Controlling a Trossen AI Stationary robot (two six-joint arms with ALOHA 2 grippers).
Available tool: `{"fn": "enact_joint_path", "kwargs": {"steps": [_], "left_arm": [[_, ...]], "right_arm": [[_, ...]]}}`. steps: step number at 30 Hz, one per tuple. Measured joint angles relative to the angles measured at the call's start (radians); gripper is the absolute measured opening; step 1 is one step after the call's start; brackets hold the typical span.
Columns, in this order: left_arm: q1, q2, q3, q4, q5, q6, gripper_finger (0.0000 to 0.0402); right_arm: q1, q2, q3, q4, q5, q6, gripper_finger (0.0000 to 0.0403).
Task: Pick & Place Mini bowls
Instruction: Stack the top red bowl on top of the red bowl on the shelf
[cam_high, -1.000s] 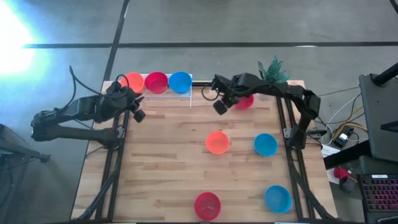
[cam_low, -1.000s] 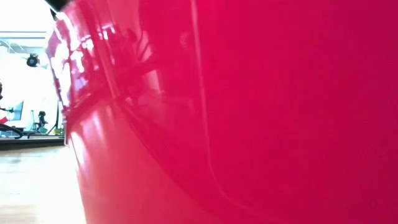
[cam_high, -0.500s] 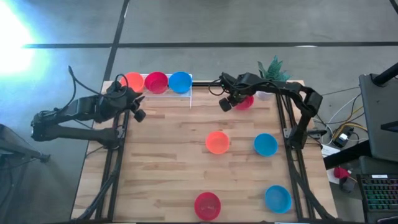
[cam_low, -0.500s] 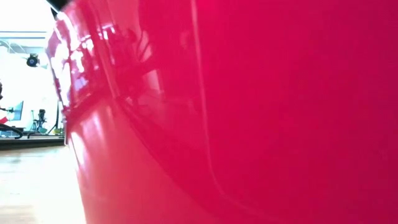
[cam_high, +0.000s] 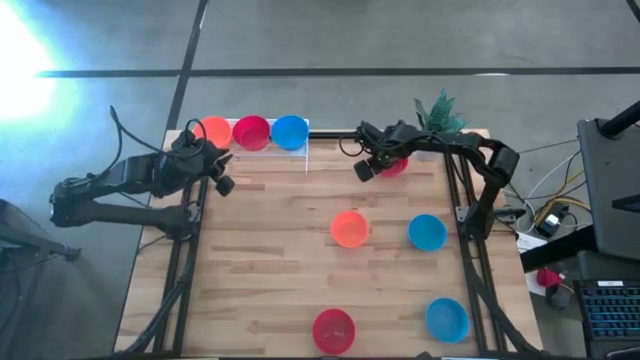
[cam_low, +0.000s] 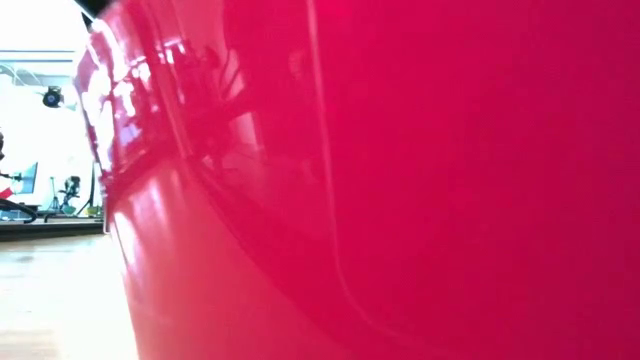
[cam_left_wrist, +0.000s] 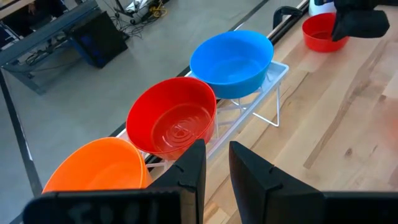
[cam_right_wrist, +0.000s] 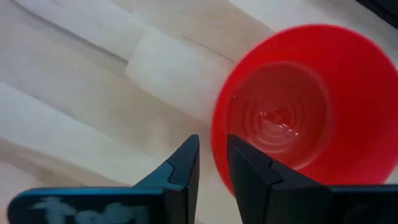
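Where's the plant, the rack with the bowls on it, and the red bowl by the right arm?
Plant (cam_high: 438, 110): high view, on its green leaves.
Rack (cam_left_wrist: 268, 94): left wrist view, on its white wire end.
Red bowl (cam_right_wrist: 292, 106): right wrist view, on its inside bottom.

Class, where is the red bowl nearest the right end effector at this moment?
High view: the red bowl sits at the table's far right, beside the plant, under the right end effector.

Robotics laboratory: a wooden table (cam_high: 300, 260) stood on a bare concrete floor (cam_high: 300, 40), with loose cables (cam_high: 555, 215) and equipment alongside.
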Motion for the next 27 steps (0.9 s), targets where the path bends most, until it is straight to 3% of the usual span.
{"fn": "enact_joint_path", "kwargs": {"steps": [15, 22, 27], "left_arm": [[0.0, 0.0, 0.0, 0.0, 0.0, -0.002, 0.0067], [0.0, 0.0, 0.0, 0.0, 0.0, -0.004, 0.0067], [0.0, 0.0, 0.0, 0.0, 0.0, -0.003, 0.0067]], "right_arm": [[-0.001, 0.0, -0.121, 0.179, 0.0, -0.051, 0.0078], [0.006, 0.0, -0.143, 0.196, 0.007, -0.092, 0.0017], [0.032, 0.0, -0.099, 0.182, 0.004, -0.121, 0.001]]}}
